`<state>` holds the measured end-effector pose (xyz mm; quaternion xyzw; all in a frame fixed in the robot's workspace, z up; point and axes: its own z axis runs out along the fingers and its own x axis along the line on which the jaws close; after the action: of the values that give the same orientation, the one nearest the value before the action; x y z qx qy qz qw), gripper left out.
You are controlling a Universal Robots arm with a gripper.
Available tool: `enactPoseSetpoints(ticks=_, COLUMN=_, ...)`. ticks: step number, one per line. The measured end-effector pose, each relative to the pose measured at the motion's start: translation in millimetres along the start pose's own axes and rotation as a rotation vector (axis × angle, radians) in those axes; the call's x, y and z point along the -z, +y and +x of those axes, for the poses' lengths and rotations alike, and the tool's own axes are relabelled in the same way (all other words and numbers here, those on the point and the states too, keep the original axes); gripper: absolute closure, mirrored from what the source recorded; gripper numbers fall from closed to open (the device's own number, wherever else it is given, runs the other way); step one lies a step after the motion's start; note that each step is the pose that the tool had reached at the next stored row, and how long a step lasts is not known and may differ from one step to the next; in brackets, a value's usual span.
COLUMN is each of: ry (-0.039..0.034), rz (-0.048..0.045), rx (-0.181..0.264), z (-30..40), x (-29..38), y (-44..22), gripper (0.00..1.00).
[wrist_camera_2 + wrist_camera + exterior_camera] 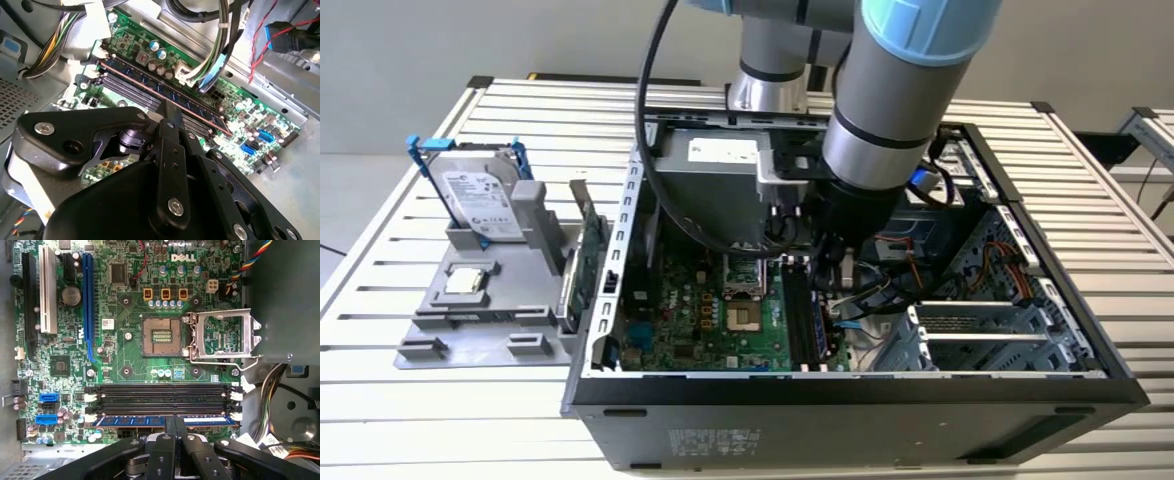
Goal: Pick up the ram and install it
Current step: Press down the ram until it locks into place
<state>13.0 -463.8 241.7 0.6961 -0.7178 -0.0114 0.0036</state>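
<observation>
On the slatted work table [1067,190] an open computer case [854,385] lies on its side, the arm [887,110] reaching down into it. Off to the exterior view's left, a grey fixture [467,320] holds a silver hard drive [480,195] in blue brackets, well apart from the action.

Motherboard [120,340] sits flat in the case floor: empty processor socket [161,336] with its retention frame [225,337] swung open, blue expansion slot [89,305] beside a white one.

Four memory slots [162,395] run in parallel. The ram [160,421] stands edge-up in the slot nearest the gripper [175,426], blue face with small chips, white end latches [237,416] at the slot ends.

Gripper fingers [170,427] pressed together, tips at the stick's top edge around mid-length; whether they pinch it or just bear on it I cannot tell.

Judgement: pick-up done, work is in the seating stage. Stick looks level and in its slot. Next move calls for straight, even pressure along the slot line, no sideways lean, until both latches close; cables [220,55] hang close by.
</observation>
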Motion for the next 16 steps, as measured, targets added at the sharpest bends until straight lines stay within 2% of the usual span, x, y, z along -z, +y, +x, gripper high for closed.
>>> enactPoseSetpoints(ticks=13, ry=0.0001, rz=0.0000, rx=0.002, z=-0.6, x=-16.5, y=-2.2, gripper=1.00)
enactPoseSetpoints(ticks=16, ry=0.0010, rz=-0.0003, rx=0.002, z=-0.5, x=-18.6, y=-2.2, gripper=1.00)
